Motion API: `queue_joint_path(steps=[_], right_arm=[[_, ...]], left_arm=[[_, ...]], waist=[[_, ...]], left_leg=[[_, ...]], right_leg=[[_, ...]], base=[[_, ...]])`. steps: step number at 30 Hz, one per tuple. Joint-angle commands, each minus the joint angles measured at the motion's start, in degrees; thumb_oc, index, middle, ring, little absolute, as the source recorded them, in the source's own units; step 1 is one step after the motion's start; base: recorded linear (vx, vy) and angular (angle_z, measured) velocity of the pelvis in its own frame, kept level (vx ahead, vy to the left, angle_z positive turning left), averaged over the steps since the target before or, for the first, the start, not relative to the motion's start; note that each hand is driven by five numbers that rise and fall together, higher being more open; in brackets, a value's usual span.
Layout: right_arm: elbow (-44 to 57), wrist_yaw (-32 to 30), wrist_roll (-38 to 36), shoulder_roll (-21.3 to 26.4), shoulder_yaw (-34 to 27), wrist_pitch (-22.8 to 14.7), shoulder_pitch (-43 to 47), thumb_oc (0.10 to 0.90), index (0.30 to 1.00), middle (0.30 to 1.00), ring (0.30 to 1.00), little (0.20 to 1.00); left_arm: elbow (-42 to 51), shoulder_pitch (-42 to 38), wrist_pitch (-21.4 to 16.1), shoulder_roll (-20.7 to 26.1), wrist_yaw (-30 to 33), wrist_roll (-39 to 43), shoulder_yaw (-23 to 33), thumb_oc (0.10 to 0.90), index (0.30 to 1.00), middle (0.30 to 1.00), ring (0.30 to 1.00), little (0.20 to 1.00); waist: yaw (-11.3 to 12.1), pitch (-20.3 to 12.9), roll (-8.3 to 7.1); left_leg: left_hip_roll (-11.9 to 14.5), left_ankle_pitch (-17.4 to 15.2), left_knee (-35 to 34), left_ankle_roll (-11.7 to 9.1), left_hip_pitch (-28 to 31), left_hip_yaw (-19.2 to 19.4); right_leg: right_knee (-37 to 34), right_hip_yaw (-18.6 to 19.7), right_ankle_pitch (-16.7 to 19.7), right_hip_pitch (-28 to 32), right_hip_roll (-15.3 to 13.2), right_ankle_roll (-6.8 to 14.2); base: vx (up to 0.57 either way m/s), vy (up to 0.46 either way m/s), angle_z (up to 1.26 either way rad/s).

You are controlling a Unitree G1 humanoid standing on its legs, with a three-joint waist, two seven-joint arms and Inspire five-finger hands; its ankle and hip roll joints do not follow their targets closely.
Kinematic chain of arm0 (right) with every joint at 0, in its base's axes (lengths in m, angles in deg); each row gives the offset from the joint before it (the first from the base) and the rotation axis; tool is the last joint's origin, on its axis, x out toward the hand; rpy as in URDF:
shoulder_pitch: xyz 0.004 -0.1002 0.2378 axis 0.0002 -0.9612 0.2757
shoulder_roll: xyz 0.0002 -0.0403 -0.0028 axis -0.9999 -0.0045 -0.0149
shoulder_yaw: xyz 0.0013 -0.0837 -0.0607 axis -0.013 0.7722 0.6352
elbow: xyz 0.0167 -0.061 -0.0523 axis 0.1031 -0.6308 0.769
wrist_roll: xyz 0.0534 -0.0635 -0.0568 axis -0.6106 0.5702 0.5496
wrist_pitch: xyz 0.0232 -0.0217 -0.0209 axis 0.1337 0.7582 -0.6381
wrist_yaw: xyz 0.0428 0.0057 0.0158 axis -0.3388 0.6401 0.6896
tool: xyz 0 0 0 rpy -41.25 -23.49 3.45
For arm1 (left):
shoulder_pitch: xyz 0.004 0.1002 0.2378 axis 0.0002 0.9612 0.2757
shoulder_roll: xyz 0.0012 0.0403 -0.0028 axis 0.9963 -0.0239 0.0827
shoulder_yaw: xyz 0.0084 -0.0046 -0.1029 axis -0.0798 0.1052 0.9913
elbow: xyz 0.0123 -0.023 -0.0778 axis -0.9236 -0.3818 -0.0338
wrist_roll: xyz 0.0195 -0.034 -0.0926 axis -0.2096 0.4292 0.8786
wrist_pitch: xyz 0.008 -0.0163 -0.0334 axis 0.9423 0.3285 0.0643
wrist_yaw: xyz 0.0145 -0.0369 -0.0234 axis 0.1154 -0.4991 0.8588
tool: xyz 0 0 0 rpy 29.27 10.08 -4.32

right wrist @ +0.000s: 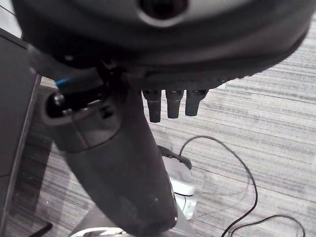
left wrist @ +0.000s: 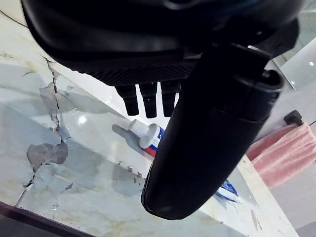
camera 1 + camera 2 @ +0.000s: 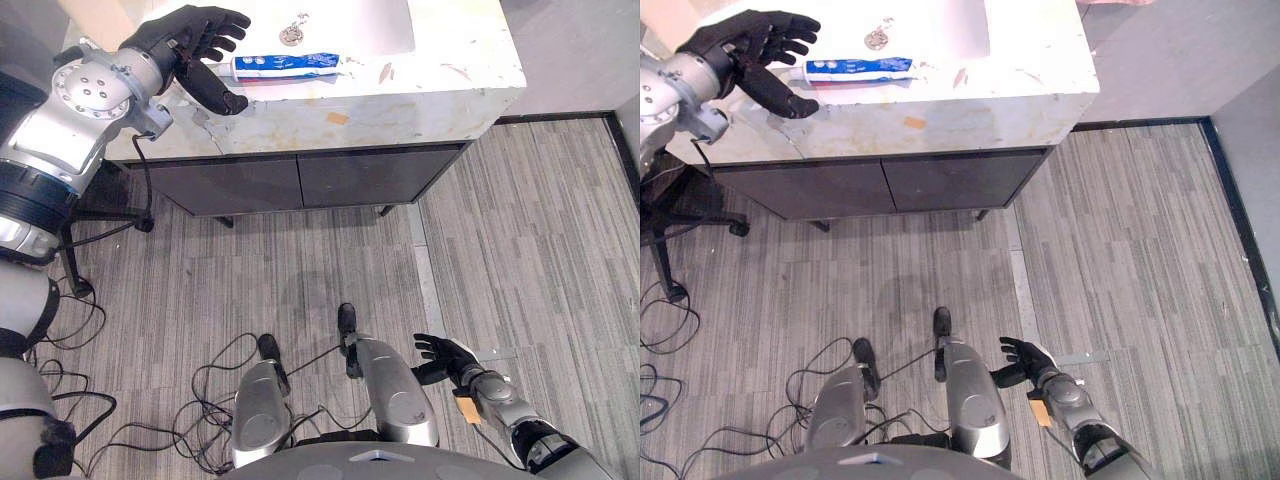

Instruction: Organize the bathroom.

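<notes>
marble countertop (image 3: 420,95) spans the far part of the scene, pale and veined, with chipped grey patches near its left front edge. a white sink basin (image 3: 370,22) is sunk into it at the far side, and a small metal drain fitting (image 3: 291,35) lies in the basin. below the counter sits a dark cabinet (image 3: 300,180) with two flat doors. grey striped floor (image 3: 520,220) fills the near and right part of the scene.

a pink towel (image 2: 286,155) hangs by the wall past the counter's end, seen in the left wrist view beyond the tube.

the toothpaste tube (image 3: 288,66), white with blue and red print, lies flat on the counter near its left end, cap pointing left, in front of the drain fitting.

the left hand (image 3: 190,50) hangs over the counter's left end, fingers spread and nearly straight, thumb pointing down, just left of the tube's cap and holding nothing.

the right hand (image 3: 445,355) hangs low on the near right over the floor, fingers loosely extended, empty.
</notes>
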Motion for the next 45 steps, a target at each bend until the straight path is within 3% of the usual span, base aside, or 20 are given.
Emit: queue_joint_path(steps=[1,13,14,15,16,39,42,43,45], right_arm=[[3.1,0.3,-1.84,2.84,-1.56,-2.47,-3.47,0.8,0.9,0.9,0.9,0.9],[4.29,0.03,-2.43,3.28,-1.5,-2.64,-3.19,0.8,0.9,0.9,0.9,0.9],[4.38,0.06,-2.41,3.31,-1.5,-2.63,-3.1,0.8,0.9,0.9,0.9,0.9],[4.5,0.11,-2.34,3.34,-1.56,-2.59,-3.12,0.8,0.9,0.9,0.9,0.9],[4.91,0.0,-2.45,3.38,-1.57,-2.47,-3.12,0.8,0.9,0.9,0.9,0.9],[4.18,0.37,-2.09,3.04,-1.78,-2.54,-3.29,0.8,0.9,0.9,0.9,0.9],[4.2,0.32,-1.76,2.91,-1.99,-2.5,-3.61,0.8,0.9,0.9,0.9,0.9],[4.12,0.19,-1.81,2.77,-2.16,-2.4,-3.85,0.8,0.9,0.9,0.9,0.9],[3.07,-0.34,-1.94,1.89,-2.54,-2.62,-4.57,0.8,0.9,0.9,0.9,0.9]], left_arm=[[-0.74,-8.71,-5.96,3.24,3.26,-1.69,5.16,0.8,0.9,0.9,0.9,0.9],[-0.27,-9.57,-5.0,2.96,4.22,-2.69,4.8,0.8,0.9,0.9,0.9,0.9],[-0.53,-9.66,-4.93,2.93,4.08,-2.82,4.69,0.643,0.665,0.665,0.665,0.665],[-0.57,-9.66,-4.88,2.97,4.07,-2.78,4.61,0.574,0.561,0.561,0.561,0.561],[-0.43,-9.73,-4.66,2.99,4.19,-2.45,4.38,0.4,0.3,0.3,0.3,0.3],[-1.06,-8.21,-4.84,3.51,3.65,-2.05,5.93,0.4,0.3,0.3,0.3,0.3],[-0.88,-7.44,-2.67,3.49,5.18,1.18,6.82,0.4,0.3,0.3,0.3,0.3],[-0.62,-6.65,-0.81,3.37,6.76,5.22,8.06,0.4,0.3,0.3,0.3,0.3],[-0.4,-2.98,-0.68,1.36,8.77,16.71,13.45,0.4,0.3,0.3,0.3,0.3]], waist=[[-1.2,-1.58,1.34],[-1.81,-0.2,1.6],[-1.86,-0.15,1.62],[-1.9,-0.12,1.61],[-1.96,-0.01,1.65],[-1.61,-0.77,1.57],[-1.6,-0.93,1.44],[-1.53,-1.14,1.37],[-1.22,-1.76,1.08]], left_leg=[[3.75,7.19,3.18,0.58,-4.81,-0.94],[3.99,7.48,3.41,0.59,-6.21,-0.86],[4.0,7.54,3.4,0.59,-6.28,-0.78],[4.02,7.45,3.36,0.61,-6.26,-0.71],[3.93,7.45,3.12,0.62,-6.21,-0.64],[3.8,7.27,2.84,0.64,-5.45,-0.47],[3.76,7.18,2.59,0.61,-5.18,-0.35],[3.66,7.06,2.44,0.61,-4.95,-0.41],[3.4,6.58,1.95,0.7,-3.99,-0.68]], right_leg=[[-0.23,0.9,-7.64,2.18,-2.03,4.28],[1.07,1.1,-7.5,-0.27,-2.21,4.26],[1.06,1.1,-7.47,-0.35,-2.22,4.24],[1.07,1.1,-7.45,-0.42,-2.26,4.27],[1.05,1.11,-7.36,-0.57,-2.31,4.34],[0.67,1.13,-7.41,0.27,-2.31,4.3],[0.46,1.19,-7.43,0.59,-2.34,4.32],[0.32,1.24,-7.46,0.84,-2.33,4.34],[-0.28,1.39,-7.81,2.16,-2.19,4.25]], base=[[0.0,0.0,0.0],[0.0,0.0,0.0],[0.0,0.0,0.0],[0.0,0.0,0.0],[0.0,0.0,0.0],[0.0,0.0,0.0],[0.0,0.0,0.0],[0.04,0.007,0.0],[0.07,0.011,0.01]])
